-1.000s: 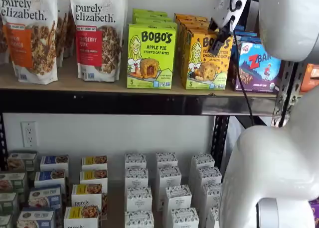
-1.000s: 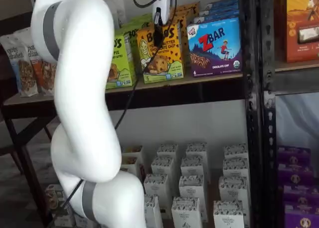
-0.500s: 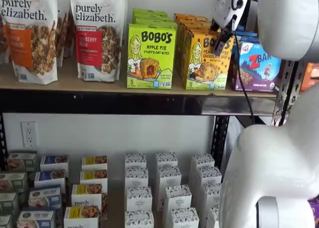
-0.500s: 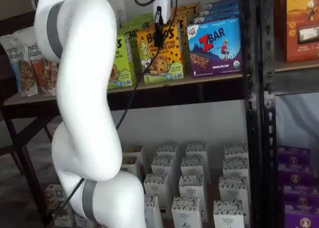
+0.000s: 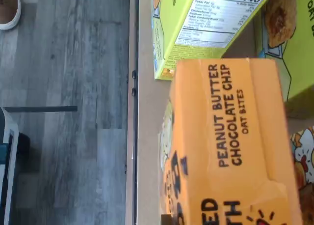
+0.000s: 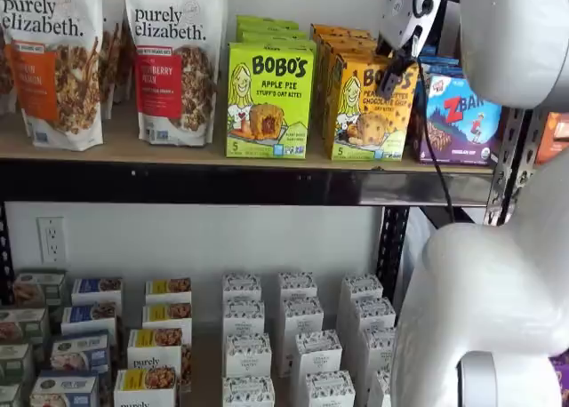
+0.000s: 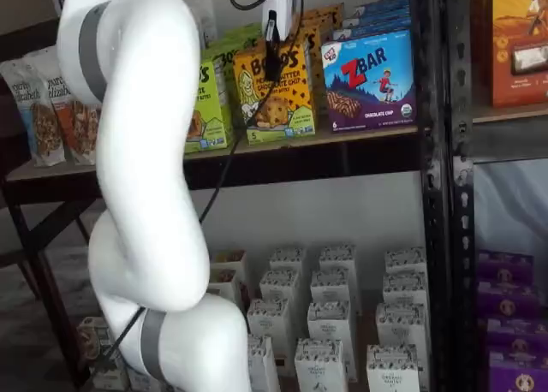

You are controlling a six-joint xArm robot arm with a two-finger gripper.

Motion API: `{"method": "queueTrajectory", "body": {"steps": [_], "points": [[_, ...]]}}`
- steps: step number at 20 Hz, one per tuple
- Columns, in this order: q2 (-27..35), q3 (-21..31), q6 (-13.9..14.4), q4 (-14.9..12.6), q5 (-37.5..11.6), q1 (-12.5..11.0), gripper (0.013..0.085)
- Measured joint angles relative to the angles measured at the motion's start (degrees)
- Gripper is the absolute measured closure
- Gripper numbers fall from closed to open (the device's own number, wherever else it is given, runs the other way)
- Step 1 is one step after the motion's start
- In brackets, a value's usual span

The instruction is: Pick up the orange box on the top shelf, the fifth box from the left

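The orange box (image 6: 369,114) stands upright on the top shelf (image 6: 178,155), between a lime-green Bobo's box (image 6: 268,100) and a blue ZBar box (image 6: 462,118). It also shows in a shelf view (image 7: 278,101) and fills the wrist view (image 5: 230,136) from above, with "Peanut Butter Chocolate Chip" on its top. My gripper (image 6: 394,76) hangs down at the box's upper front edge, its black fingers over the printed front. In a shelf view it (image 7: 272,65) appears as one dark finger with a cable beside it. I cannot tell whether it is open or closed.
Two purely elizabeth bags (image 6: 173,60) stand at the left of the shelf. More orange boxes are lined up behind the front one. Small white boxes (image 6: 298,336) fill the lower level. A black upright (image 7: 437,195) stands to the right of the ZBar box (image 7: 370,80).
The gripper is still at the front top of the orange box. The boxes on the shelf stand as before.
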Motion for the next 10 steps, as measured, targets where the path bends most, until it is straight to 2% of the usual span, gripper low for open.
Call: {"method": "queueTrajectory", "body": {"steps": [1, 9, 10], "points": [[0.0, 0.0, 0.0, 0.0, 0.0, 0.0, 0.0530], [-0.1, 0.1, 0.0, 0.0, 0.1, 0.0, 0.0530], [-0.1, 0.1, 0.0, 0.0, 0.1, -0.1, 0.0570]]}}
